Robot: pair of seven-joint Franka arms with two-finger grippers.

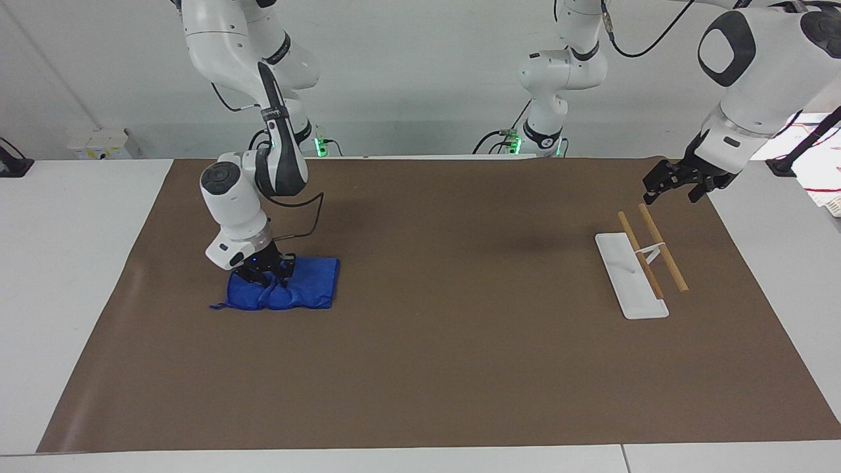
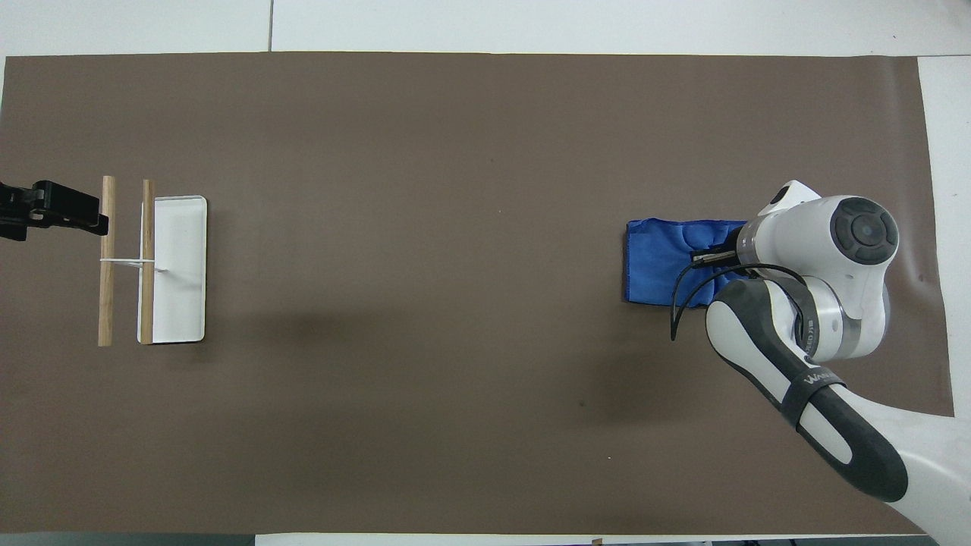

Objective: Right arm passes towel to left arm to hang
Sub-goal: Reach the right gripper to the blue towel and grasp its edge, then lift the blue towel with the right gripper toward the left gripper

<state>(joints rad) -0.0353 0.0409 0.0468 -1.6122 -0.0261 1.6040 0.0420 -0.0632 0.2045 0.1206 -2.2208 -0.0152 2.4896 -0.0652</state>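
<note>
In the facing view I see my right gripper (image 1: 268, 270) down on the blue towel (image 1: 289, 289), at the right arm's end of the bench (image 1: 66, 263). Its jaws are closing on a raised fold near the towel's edge that is nearer to the robots. The cloth is bunched and wrinkled around them, and the rest lies flat on the brown mat (image 1: 433, 341). My left gripper (image 1: 673, 182) waits in the air over the mat's edge, near the wooden rack (image 1: 647, 253) with its white base; I cannot tell how its jaws stand.

In the overhead view the right gripper's dark fingers show over the towel, beside the right arm's wrist. The left gripper (image 2: 57, 212) is just beside one rail of the rack (image 2: 125, 262).
</note>
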